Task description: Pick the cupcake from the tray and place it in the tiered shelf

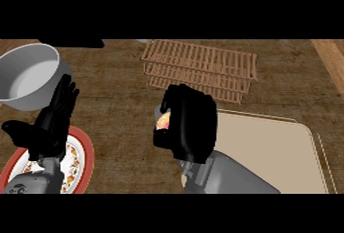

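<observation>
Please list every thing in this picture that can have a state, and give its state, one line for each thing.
right hand: fingers curled round the cupcake, between tray and shelf
cupcake: held, off the tray, mostly hidden
left hand: open, fingers up, resting at the view's left
tray: flat on the counter, nothing visible on it
tiered shelf: standing on the counter, no cupcake in it yet
grey pot: upright, looks empty
plate: flat, partly hidden by the left hand

The right hand (191, 125) curls round the cupcake (163, 120), with the shelf (200, 68) just beyond its fingers and the tray (275, 154) to its right.
</observation>
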You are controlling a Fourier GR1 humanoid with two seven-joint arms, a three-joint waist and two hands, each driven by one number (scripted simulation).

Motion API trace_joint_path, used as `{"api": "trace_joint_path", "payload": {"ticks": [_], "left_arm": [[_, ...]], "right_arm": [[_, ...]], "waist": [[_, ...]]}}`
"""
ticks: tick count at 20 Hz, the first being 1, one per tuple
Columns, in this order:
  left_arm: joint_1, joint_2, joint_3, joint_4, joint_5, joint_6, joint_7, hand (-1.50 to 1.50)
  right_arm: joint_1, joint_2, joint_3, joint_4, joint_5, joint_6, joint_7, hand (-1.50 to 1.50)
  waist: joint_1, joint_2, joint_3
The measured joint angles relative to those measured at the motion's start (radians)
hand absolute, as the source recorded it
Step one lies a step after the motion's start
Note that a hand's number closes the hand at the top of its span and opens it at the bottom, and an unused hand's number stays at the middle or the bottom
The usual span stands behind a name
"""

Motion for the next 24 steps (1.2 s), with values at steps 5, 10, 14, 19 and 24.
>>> {"api": "trace_joint_path", "payload": {"ticks": [5, 10, 14, 19, 24], "left_arm": [[0.003, 0.009, 0.012, -0.004, 0.003, -0.002, 0.007, 0.0], [0.011, 0.005, 0.009, -0.013, -0.004, 0.002, 0.01, 0.0], [0.015, 0.002, 0.005, -0.027, -0.009, 0.005, 0.013, 0.0], [0.029, 0.006, 0.014, -0.033, -0.006, -0.003, 0.002, 0.0], [0.022, 0.01, 0.022, -0.036, 0.001, -0.012, 0.007, 0.0]], "right_arm": [[-0.085, 0.0, -0.068, 0.024, 0.054, 0.014, 0.025, 1.5], [-0.141, 0.0, -0.124, 0.057, 0.09, 0.018, 0.029, 1.5], [-0.177, 0.001, -0.166, 0.093, 0.11, 0.013, 0.03, 1.5], [-0.195, 0.004, -0.258, 0.172, 0.127, -0.024, -0.012, 1.5], [-0.195, 0.006, -0.309, 0.286, 0.137, -0.102, -0.062, 1.5]], "waist": [[-0.011, 0.0, 0.0], [-0.013, 0.003, 0.0], [-0.013, 0.005, 0.001], [-0.016, 0.011, 0.002], [-0.014, 0.015, 0.002]]}}
